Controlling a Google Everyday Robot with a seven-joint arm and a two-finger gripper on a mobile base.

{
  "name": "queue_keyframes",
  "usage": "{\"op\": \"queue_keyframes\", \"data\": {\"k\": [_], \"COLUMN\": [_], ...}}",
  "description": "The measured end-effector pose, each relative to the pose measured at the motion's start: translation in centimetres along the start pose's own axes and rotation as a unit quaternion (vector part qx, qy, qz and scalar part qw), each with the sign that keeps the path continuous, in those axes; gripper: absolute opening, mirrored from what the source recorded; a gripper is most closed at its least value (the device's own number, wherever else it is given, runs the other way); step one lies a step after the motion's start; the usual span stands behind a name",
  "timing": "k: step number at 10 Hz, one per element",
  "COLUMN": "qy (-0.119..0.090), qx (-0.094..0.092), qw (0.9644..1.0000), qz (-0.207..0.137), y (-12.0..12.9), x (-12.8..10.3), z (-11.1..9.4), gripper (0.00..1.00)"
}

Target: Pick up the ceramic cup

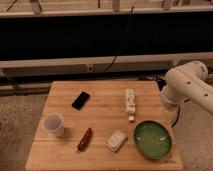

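The ceramic cup is small, white and handleless with a pale purplish inside. It stands upright near the left edge of the wooden table. My white arm hangs over the table's right edge, far to the right of the cup. The gripper itself shows only faintly, below the arm's rounded white links.
On the table lie a black phone, a white bottle with a white cap, a reddish-brown stick, a white wrapped item and a wide green bowl. A pale railing runs behind.
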Motion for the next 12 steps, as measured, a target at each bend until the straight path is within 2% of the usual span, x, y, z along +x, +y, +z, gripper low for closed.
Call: {"op": "queue_keyframes", "data": {"k": [9,10,12], "qy": [0.002,0.008,0.016], "qx": [0.0,0.004,0.009], "qw": [1.0,0.9998,0.998], "qz": [-0.003,-0.019,-0.061], "y": [0.0,-0.1,-0.4], "x": [-0.1,-0.5,-3.1], "z": [0.0,-0.3,-0.9], "gripper": [0.8,0.8,0.8]}}
